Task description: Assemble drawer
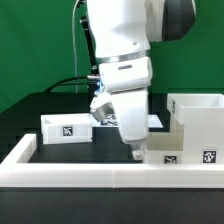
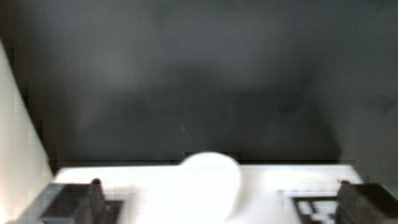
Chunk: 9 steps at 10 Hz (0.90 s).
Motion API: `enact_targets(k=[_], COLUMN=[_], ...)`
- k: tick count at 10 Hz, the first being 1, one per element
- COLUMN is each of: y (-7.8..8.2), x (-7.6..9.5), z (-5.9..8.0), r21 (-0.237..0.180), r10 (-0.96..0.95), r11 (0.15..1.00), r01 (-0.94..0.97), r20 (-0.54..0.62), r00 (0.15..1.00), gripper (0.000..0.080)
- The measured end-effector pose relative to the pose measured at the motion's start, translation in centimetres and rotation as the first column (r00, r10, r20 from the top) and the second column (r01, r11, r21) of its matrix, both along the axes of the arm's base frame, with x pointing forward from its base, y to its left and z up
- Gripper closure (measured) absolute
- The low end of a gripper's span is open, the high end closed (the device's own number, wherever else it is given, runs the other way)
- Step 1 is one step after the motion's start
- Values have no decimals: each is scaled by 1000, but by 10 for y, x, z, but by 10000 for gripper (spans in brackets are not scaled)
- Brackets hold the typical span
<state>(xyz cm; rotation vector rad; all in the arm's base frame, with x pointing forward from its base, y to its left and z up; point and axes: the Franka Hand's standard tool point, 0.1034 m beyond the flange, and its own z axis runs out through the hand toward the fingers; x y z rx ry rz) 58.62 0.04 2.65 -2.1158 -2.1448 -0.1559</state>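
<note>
the arm stands over the middle of the black table (image 1: 60, 108), its wrist turned straight down. the gripper (image 1: 137, 153) hangs low, its tip at the near edge of one tray (image 1: 175, 150), which lies just behind the rail (image 1: 80, 170) on the exterior view's right. whether the tip touches that tray cannot be told from this view.

the box (image 1: 197, 118) stands upright just to the right of this tray, at the exterior view's right edge, its open side up. the other tray (image 1: 65, 128) sits well apart on the exterior view's left, a square tag on the side facing the camera. more tags show on the white fronts at the right.

in the wrist view the gripper (image 2: 222, 200) is spread wide: the dark fingers (image 2: 80, 200) stand near opposite edges of the picture. between them lies a flat white part with a rounded white knob (image 2: 210, 175) rising from it. the fingers do not visibly press on it. bare table (image 2: 196, 80) fills the rest, with a strip of rail (image 2: 15, 110) along one side.
</note>
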Motion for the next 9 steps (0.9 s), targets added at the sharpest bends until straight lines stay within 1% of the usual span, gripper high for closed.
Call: enact_targets(k=[1, 4, 6, 8, 9], y=[2, 1, 13, 32, 36], x=[1, 0, -2, -1, -1], z=[0, 0, -1, 1, 2], r21=[1, 1, 10, 17, 16], r10=[2, 0, 16, 26, 13], r11=[1000, 1000, 1000, 1000, 1000], r01=[-2, 0, -16, -26, -13], r20=[-2, -2, -3, -3, -4], r00=[1000, 1000, 1000, 1000, 1000], gripper=[150, 150, 150, 150, 150])
